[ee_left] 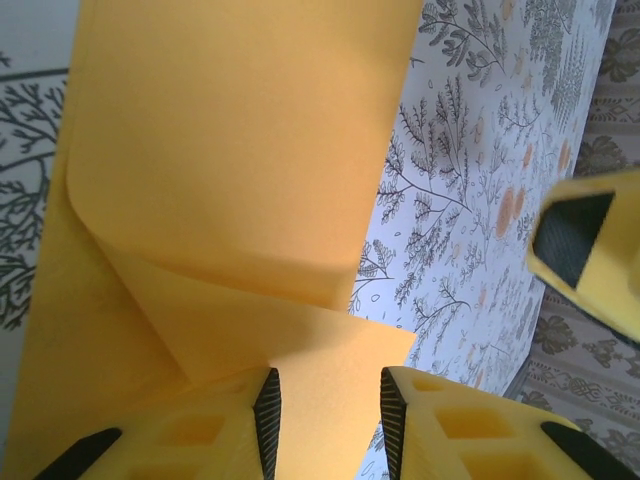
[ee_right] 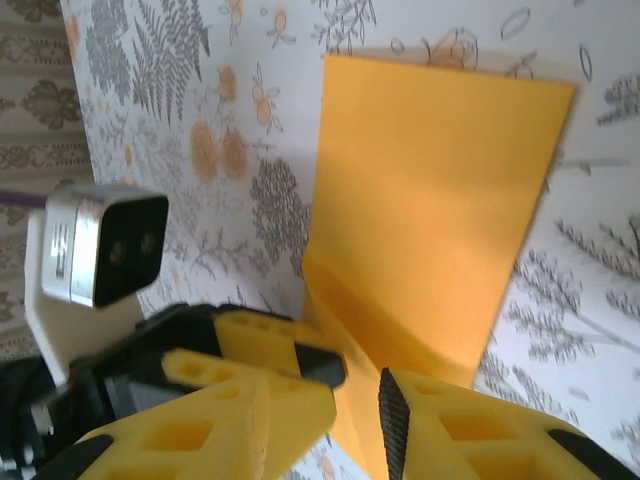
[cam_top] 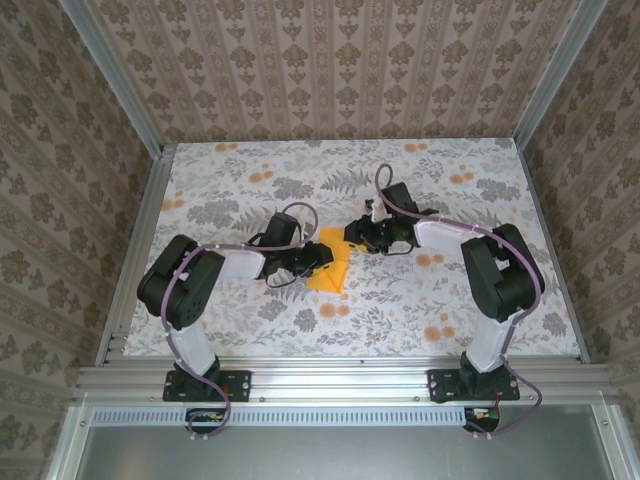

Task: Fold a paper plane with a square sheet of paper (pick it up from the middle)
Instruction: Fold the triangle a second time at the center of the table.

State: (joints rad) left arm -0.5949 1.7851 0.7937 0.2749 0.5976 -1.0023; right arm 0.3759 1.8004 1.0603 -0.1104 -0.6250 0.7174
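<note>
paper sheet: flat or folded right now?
Partly folded. In the left wrist view one flap of the sheet curls over the rest with a soft rounded bend, not a pressed crease.

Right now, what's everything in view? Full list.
tablecloth: 1, white with grey ferns and orange flowers, whole work surface
sheet of paper: 1, orange-yellow, part-folded, mid-cloth between the tools
wallpaper panels: 3, beige patterned, left, back, right
frame: 1, silver, around the cloth
left arm, right arm: 2, black and white, near edge
left tool: 1, yellow, black pads, over the paper, jaws apart
right tool: 1, yellow, black pads, at the paper, grip unclear
</note>
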